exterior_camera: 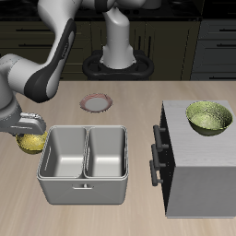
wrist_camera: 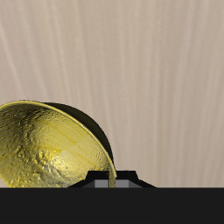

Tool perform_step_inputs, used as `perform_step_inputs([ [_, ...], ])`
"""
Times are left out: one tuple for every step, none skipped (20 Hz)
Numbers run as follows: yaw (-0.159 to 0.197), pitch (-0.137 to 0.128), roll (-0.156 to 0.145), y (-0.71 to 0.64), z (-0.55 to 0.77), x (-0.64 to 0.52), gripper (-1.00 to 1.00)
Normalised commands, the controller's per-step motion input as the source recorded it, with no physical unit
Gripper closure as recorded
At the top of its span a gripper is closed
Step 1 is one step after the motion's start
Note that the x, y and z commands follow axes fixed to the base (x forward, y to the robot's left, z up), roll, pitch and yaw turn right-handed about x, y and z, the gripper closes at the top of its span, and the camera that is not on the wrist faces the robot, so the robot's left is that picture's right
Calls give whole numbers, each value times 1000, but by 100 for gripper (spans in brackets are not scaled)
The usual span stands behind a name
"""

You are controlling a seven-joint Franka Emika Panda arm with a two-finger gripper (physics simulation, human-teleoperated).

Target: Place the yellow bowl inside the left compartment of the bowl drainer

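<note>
Bowl (wrist_camera: 48,149) tilted, rim caught between closed gripper (exterior_camera: 33,123) jaws, just beside drainer (exterior_camera: 85,187); no writing legible.

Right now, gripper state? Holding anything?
Gripper: closed on the rim of the yellow bowl, beside the bowl drainer.

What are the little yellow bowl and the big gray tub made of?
The yellow bowl looks like shiny glazed pottery or hammered metal: its surface is bumpy and speckled with bright glints. The bowl drainer looks like brushed metal: gray, smooth, with soft streaky reflections on its walls. Being renders, neither is certain.
</note>
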Motion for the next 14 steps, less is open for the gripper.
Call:
perform_step_inputs([
  [-23, -73, 7, 89, 569, -176, 100],
  [65, -73, 8, 112, 577, -160, 100],
  [-19, -66, -31, 162, 648, -193, 100],
  [67, -140, 78, 434, 936, -196, 100],
  [19, -75, 43, 158, 565, -185, 100],
  [-59, -75, -49, 127, 781, -248, 100],
  [88, -110, 89, 405, 842, -107, 100],
  [26, 6, -2, 202, 569, -115, 100],
  [26, -24, 15, 231, 588, -121, 100],
  [52, -91, 17, 203, 582, -193, 100],
  [4, -62, -79, 258, 1017, -261, 100],
  [87, -7, -28, 87, 416, -173, 100],
  [-22, 8, -61, -2, 336, -180, 100],
  [0, 0, 0, -90, -19, -142, 100],
])
